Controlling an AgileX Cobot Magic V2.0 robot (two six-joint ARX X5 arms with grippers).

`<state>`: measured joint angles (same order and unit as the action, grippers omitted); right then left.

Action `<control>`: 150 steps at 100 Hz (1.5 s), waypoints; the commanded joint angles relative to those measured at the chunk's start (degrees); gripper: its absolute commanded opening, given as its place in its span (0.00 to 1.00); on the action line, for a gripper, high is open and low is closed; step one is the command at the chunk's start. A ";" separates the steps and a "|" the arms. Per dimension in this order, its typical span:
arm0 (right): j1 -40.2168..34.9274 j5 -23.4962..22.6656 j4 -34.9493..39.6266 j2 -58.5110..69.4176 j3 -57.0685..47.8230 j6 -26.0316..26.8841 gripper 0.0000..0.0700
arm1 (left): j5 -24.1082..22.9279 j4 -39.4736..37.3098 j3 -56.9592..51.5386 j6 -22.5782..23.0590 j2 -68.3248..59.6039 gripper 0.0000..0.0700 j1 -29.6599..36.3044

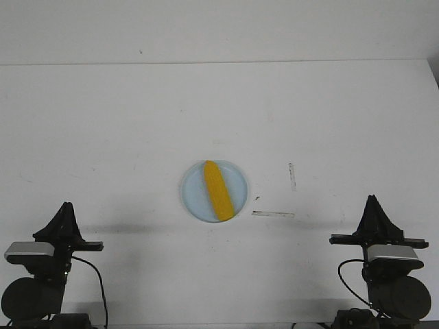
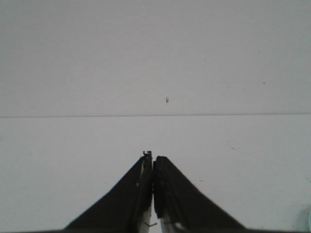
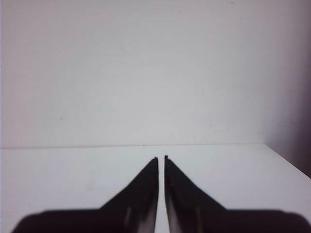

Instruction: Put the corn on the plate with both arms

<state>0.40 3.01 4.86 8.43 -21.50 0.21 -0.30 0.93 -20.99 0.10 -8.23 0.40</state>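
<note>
The yellow-orange corn (image 1: 217,190) lies across the pale blue plate (image 1: 193,192) in the middle of the white table, its tapered end pointing away from me. My left gripper (image 1: 65,207) rests near the table's front left corner, far from the plate, shut with nothing in it (image 2: 153,158). Near the front right corner my right gripper (image 1: 372,200) also sits back from the plate, its fingertips together with only a thin slit between them and nothing held (image 3: 161,158). Both wrist views show only bare table and wall, save for a sliver of the plate's rim at the lower right edge of the left one.
Two thin tape marks (image 1: 273,214) (image 1: 292,176) lie on the table just right of the plate. The table's far edge (image 1: 219,63) meets a white wall. The table's right edge (image 1: 433,75) shows at the far right.
</note>
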 commanded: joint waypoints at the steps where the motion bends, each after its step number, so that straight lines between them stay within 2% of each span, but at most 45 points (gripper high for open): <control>1: -0.07 0.02 -0.59 -0.13 -0.13 -0.26 0.03 | -0.22 -0.59 -0.26 0.52 0.11 0.00 -0.07; 48: -0.07 0.02 -0.59 -0.13 -0.13 -0.28 0.03 | -0.07 -0.59 -0.26 0.50 0.15 0.00 -0.04; 73: -0.07 0.02 -0.59 -0.13 -0.13 -0.26 0.03 | 1.66 -1.07 1.33 0.24 0.63 0.00 0.00; 82: -0.07 0.02 -0.59 -0.13 -0.13 -0.26 0.03 | 2.21 -2.67 3.30 -1.64 0.87 0.00 0.00; 99: -0.07 0.02 -0.59 -0.13 -0.13 -0.26 0.03 | 2.45 -10.60 9.84 -1.73 1.70 0.00 0.02; 135: -0.07 0.02 -0.61 -0.13 -0.13 -0.26 0.03 | 0.81 -11.67 17.94 -4.57 8.24 0.00 0.00; 141: -0.07 0.02 -0.61 -0.13 -0.13 -0.26 0.03 | 0.59 -14.45 20.33 -5.49 8.07 0.00 -0.02; 150: -0.07 0.02 -0.68 -0.13 -0.15 -0.26 0.03 | 0.57 -11.87 20.22 -5.73 8.04 0.00 0.00</control>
<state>0.40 2.98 4.93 8.38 -21.50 0.21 0.16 -10.74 -1.96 -4.58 -0.64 0.40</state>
